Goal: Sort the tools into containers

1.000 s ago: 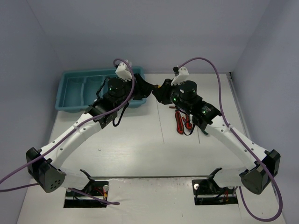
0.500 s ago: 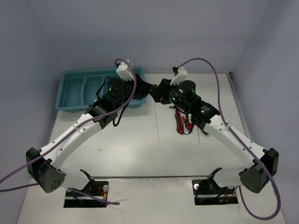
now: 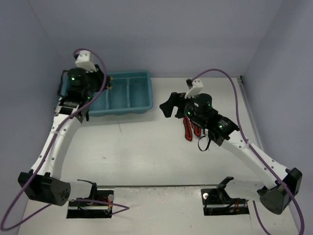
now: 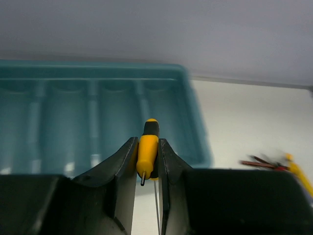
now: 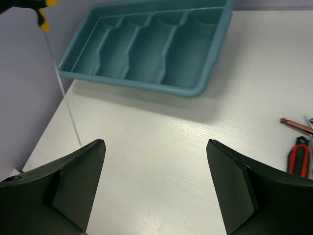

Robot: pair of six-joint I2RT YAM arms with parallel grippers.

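We are holding the yellow screwdriver (image 4: 148,147) pinched in the closed left fingers (image 4: 130,159), lower centre, just short of the tray (image 4: 98,66) for compartment release, while the right fingers (image 3: 168,105) are hanging wide open, empty.

The left gripper (image 4: 146,144), which had met the right gripper (image 3: 167,105) just off the right end of the tray (image 3: 139,93), swung away to the tray's left end with the yellow screwdriver (image 4: 148,156) clamped between its fingers. The right gripper drew back slightly toward the red pliers (image 3: 188,128), its jaws spread wide.
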